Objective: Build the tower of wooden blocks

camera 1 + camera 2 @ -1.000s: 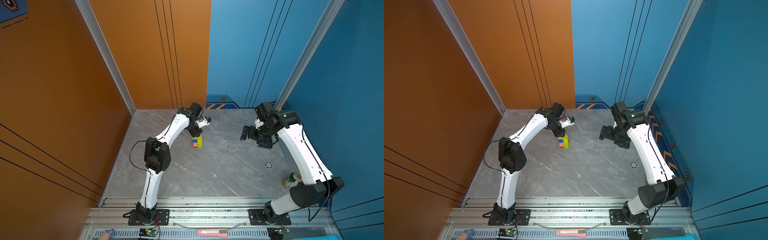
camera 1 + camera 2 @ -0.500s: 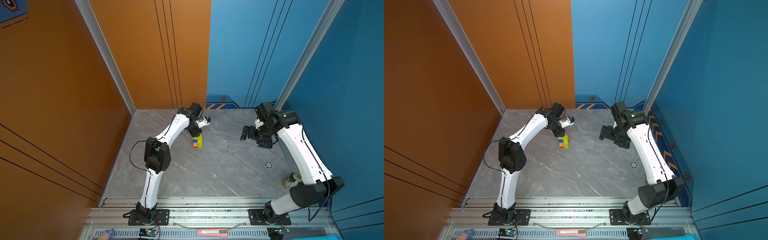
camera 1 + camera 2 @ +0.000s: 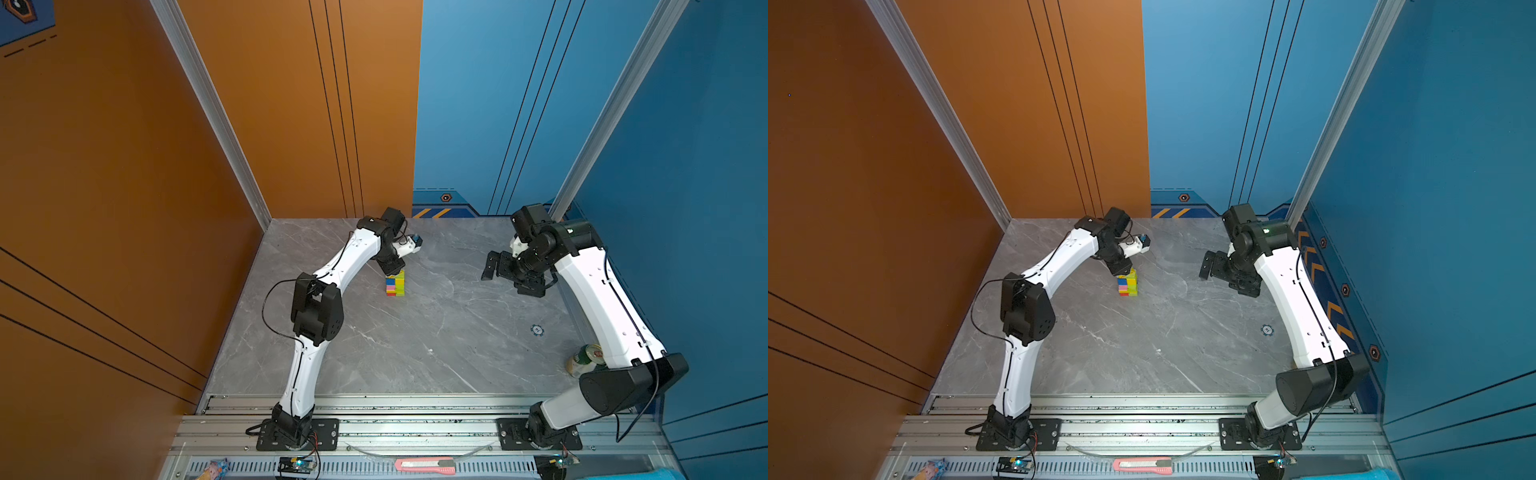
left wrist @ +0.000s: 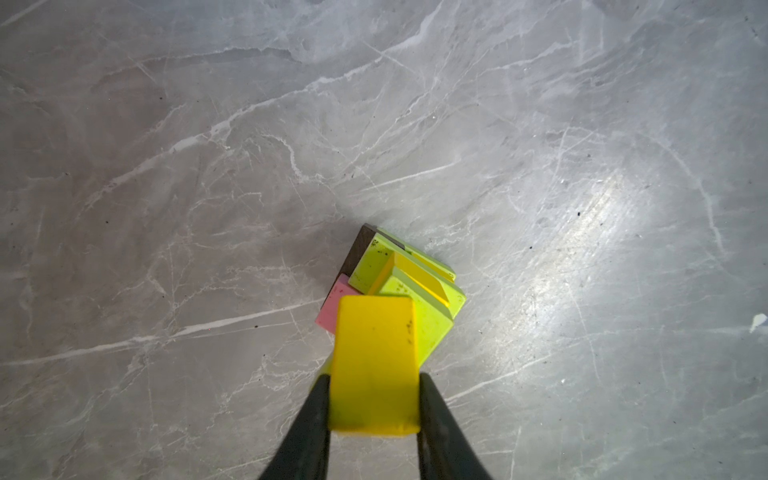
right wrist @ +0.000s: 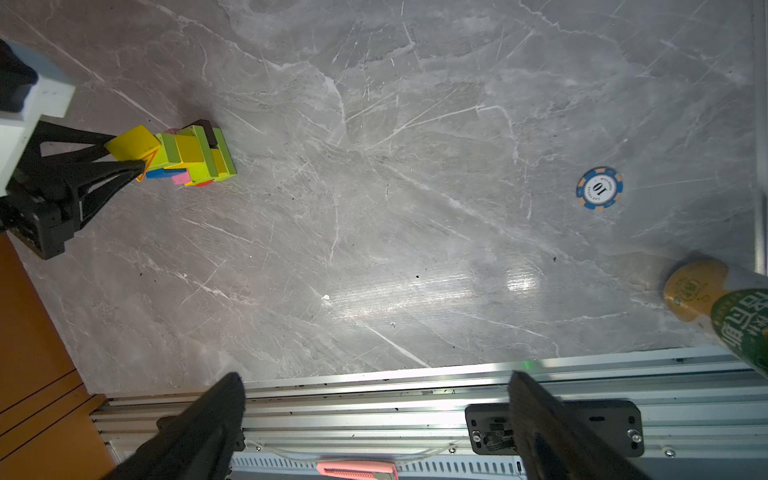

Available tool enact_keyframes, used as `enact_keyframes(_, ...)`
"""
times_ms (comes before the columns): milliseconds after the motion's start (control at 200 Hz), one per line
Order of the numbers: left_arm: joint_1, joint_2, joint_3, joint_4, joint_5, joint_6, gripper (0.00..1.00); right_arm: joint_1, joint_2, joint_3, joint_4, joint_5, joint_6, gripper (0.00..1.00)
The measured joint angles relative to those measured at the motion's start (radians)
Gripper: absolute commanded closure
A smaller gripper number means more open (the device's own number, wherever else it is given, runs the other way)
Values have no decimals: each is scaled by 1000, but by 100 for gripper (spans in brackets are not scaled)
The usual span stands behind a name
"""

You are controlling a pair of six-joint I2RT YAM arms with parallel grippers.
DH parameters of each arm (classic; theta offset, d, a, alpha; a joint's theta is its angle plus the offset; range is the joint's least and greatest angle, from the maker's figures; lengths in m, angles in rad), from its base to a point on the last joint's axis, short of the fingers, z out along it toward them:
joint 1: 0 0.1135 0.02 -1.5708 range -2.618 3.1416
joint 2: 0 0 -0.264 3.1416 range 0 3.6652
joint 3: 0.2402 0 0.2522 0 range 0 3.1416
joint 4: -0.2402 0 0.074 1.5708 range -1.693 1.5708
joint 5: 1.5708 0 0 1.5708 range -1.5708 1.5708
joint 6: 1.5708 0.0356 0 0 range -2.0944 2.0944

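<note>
The grey table (image 3: 415, 353) shows no loose blocks in either top view, so this looks like the last placement of the build. The right gripper (image 5: 376, 378) hangs well apart from the work, its fingers wide apart and holding nothing. The left gripper (image 4: 374, 386) is over the tower (image 3: 395, 283), which stands near the back of the table towards the left arm's side. It is a narrow stack with red at the base, then pink and blue, with lime and yellow above. The left fingers (image 4: 320, 390) are clamped on the sides of a yellow block (image 4: 374, 353), which sits at the tower's top. Whether it already rests on the lime layer or hangs just above it cannot be told. The top layers look slightly skewed in the left wrist view, so the next move probably calls for seating the block squarely. The fingers should then part gently and lift straight up, without dragging the stack sideways.
</note>
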Motion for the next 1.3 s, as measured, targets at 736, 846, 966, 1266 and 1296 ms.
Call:
enact_keyframes(736,-13,0,29,1,-26,-13,40,-3,15,0,2,-12,-25,0)
enact_keyframes(846,-13,-16,29,0,-43,-27,30,-3,15,0,14,-14,-26,0)
enact_keyframes(966,-13,-70,28,0,-71,-49,25,-3,11,-10,44,-19,-27,0)
enact_keyframes(1266,22,-288,21,12,-121,-134,24,38,35,6,92,18,-110,0)
enact_keyframes(1296,28,-309,8,19,-127,-143,24,50,48,20,98,24,-125,1)
